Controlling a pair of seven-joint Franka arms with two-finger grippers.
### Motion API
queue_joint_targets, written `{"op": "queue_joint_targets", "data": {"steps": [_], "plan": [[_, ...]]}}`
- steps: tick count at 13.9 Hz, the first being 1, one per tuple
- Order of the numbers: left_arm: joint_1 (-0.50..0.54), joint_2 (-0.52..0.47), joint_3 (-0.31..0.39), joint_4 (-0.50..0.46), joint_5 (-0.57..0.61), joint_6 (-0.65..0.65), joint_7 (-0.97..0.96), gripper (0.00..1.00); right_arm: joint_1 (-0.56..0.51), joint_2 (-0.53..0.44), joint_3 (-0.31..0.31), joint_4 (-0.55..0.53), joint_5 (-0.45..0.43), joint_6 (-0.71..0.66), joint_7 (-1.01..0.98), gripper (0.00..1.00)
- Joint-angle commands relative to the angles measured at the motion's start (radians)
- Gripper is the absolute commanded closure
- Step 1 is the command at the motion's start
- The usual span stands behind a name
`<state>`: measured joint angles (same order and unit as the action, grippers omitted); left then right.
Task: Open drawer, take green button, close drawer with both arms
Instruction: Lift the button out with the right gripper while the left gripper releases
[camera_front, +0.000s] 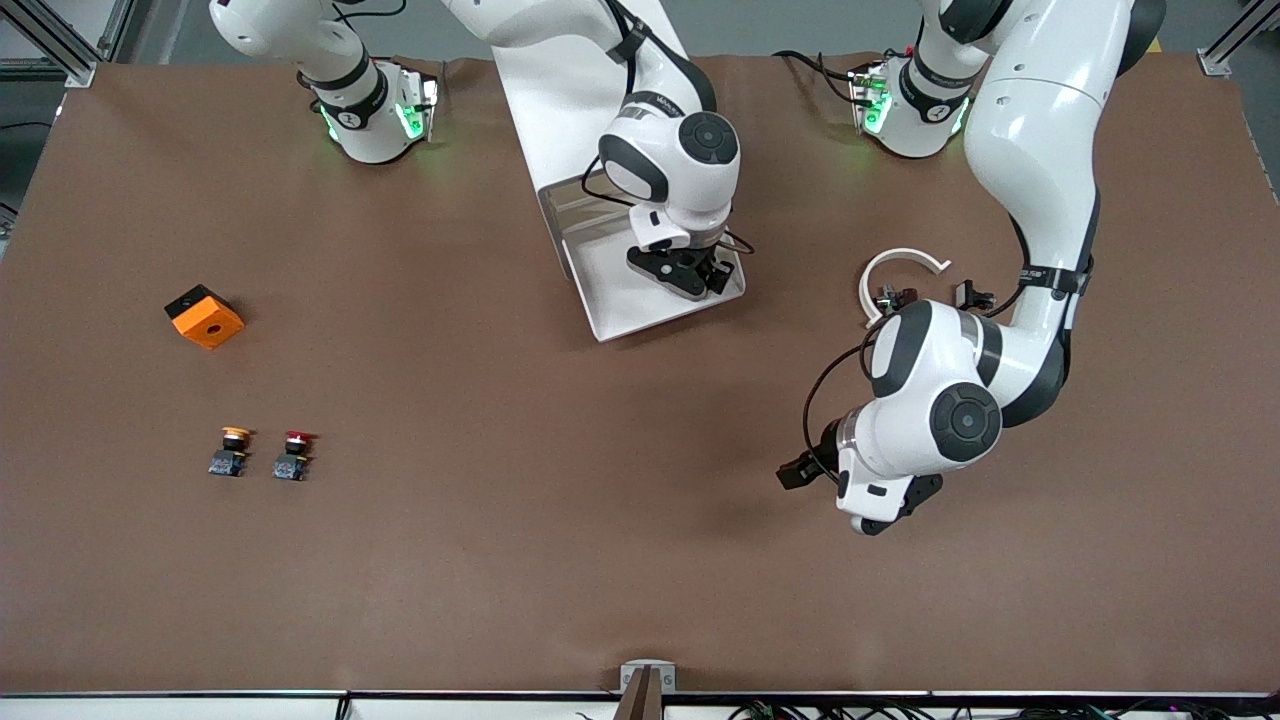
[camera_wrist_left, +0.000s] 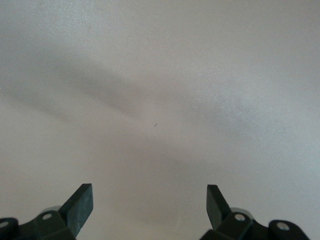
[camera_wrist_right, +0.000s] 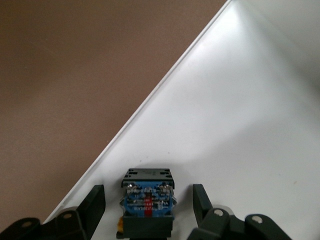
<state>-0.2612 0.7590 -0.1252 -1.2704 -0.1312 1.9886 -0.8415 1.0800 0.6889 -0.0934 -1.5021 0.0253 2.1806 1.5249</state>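
The drawer (camera_front: 615, 300) stands pulled out of the white cabinet (camera_front: 565, 90) toward the front camera. My right gripper (camera_front: 685, 272) is down in the drawer. In the right wrist view its fingers (camera_wrist_right: 95, 202) are open on either side of a button (camera_wrist_right: 148, 200) with a blue base in a black frame, which lies on the drawer's white floor (camera_wrist_right: 240, 100). There are small gaps between the fingers and the button. The button's cap is hidden. My left gripper (camera_front: 885, 515) hangs open and empty (camera_wrist_left: 150, 200) over the bare table, toward the left arm's end.
A yellow-capped button (camera_front: 232, 452) and a red-capped button (camera_front: 293, 455) stand side by side toward the right arm's end. An orange block (camera_front: 204, 316) lies farther from the front camera than they do. A white open ring (camera_front: 900, 270) lies on the table beside the left arm.
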Motion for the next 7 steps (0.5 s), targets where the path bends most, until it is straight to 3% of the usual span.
{"op": "queue_joint_targets", "data": {"steps": [1,3,6,7], "plan": [[-0.01,-0.007,0.01,-0.02,0.019,0.019,0.018,0.0,0.012,0.014,-0.011,0.025,-0.01,0.002,-0.002,0.32],[-0.012,-0.003,0.009,-0.02,0.03,0.036,0.018,0.0,0.011,0.014,-0.009,0.026,-0.008,0.002,-0.002,0.41],[-0.004,-0.001,0.007,-0.027,0.051,0.038,0.018,0.0,0.009,0.014,-0.009,0.034,-0.005,0.007,-0.002,0.9],[-0.004,-0.001,0.007,-0.026,0.051,0.039,0.018,0.0,0.008,0.012,-0.009,0.036,-0.005,0.007,0.0,1.0]]}}
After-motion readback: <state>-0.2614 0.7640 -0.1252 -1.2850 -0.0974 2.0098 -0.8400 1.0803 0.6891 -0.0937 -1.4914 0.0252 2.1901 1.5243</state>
